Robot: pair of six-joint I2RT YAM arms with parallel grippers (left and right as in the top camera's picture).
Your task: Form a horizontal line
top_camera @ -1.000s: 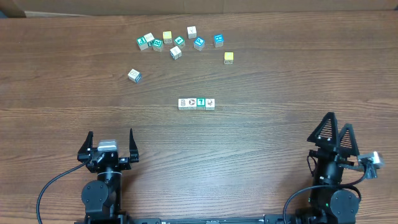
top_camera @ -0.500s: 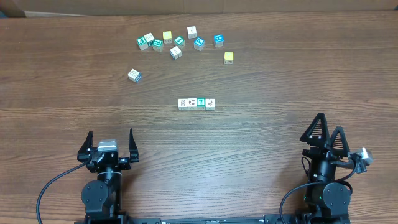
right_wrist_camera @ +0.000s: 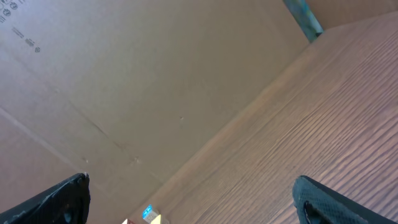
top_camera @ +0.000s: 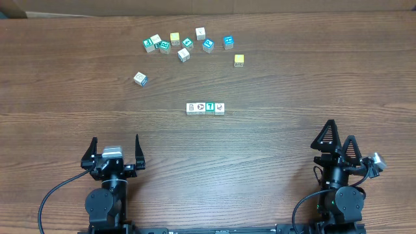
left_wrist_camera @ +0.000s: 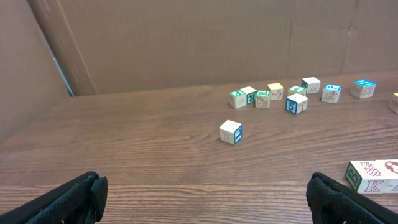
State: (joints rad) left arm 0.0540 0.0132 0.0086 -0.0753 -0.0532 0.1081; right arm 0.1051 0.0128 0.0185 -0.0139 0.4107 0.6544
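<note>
Four-cube horizontal line point(top_camera: 205, 108) lies straight on the surface point(top_camera: 305, 78), well apart from the scattered cubes point(top_camera: 185, 44), on their robot side. The right pincer point(top_camera: 338, 133), wide open and empty, has come down lower. The left pincer point(top_camera: 116, 138) gapes empty too. The row looks finished.

I see a dark brown wood-grain surface point(top_camera: 292, 78) filling the overhead view, evenly lit with no hard shadows. Along its far edge stands a plain cardboard wall point(left_wrist_camera: 186, 43), creased by a vertical seam point(left_wrist_camera: 292, 37). On the right wrist view a teal strip point(right_wrist_camera: 303, 15) edges the cardboard.
</note>
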